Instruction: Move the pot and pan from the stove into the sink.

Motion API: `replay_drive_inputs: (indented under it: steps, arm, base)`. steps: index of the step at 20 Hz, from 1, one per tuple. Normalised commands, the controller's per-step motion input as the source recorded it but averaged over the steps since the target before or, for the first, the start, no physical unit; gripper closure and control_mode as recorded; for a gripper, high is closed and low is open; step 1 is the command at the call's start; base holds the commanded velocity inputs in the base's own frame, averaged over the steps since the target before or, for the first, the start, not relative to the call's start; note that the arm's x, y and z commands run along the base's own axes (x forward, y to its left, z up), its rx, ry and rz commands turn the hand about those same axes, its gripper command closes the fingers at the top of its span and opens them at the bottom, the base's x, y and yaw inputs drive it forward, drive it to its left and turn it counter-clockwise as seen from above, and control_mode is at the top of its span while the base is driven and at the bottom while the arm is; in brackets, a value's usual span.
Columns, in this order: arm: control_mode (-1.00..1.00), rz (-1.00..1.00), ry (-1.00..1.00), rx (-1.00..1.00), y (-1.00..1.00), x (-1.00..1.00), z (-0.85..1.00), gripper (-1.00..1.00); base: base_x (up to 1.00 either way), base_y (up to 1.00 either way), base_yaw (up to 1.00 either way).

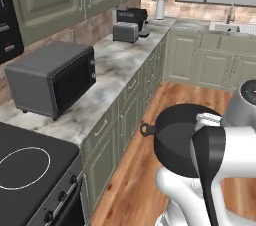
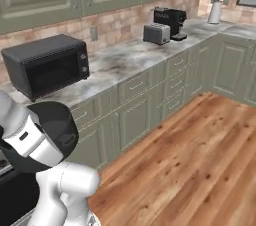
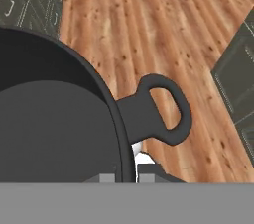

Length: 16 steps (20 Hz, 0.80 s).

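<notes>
The pot (image 1: 172,137), dark and straight-walled, hangs in the air over the wooden floor, beside the counter cabinets. In the hand view its loop side handle (image 3: 161,109) juts out to the right. My gripper (image 3: 128,176) is shut on the pot's rim next to that handle, one tip on each side of the wall. My white wrist partly covers the pot (image 2: 57,120) in the right base view. One corner of the stove (image 1: 30,165), with a white burner ring, shows at the lower left. The sink (image 1: 232,27) lies far off on the back counter. The pan is out of view.
A black countertop oven (image 1: 52,77) stands on the marble counter next to the stove. Farther along are a toaster (image 1: 125,32), a coffee machine (image 1: 134,17) and a paper towel roll (image 1: 159,7). Open wooden floor (image 1: 170,95) runs toward the sink cabinets.
</notes>
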Motion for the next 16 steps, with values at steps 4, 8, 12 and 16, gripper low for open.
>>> replay_drive_inputs:
  steps: [4, 8, 12, 16]
  arm:
    - [1.0, 0.0, 0.0, 0.0, 0.0, 0.0, 0.0, 1.0]
    - [1.0, 0.0, 0.0, 0.0, 0.0, 0.0, 0.0, 1.0]
    - [1.0, 0.0, 0.0, 0.0, 0.0, 0.0, 0.0, 1.0]
    - [1.0, 0.0, 0.0, 0.0, 0.0, 0.0, 0.0, 1.0]
  base:
    - [0.0, -0.14, -0.49]
    - [0.0, -0.15, -0.48]
    - [0.0, -0.16, -0.48]
    - [0.0, -0.2, -0.46]
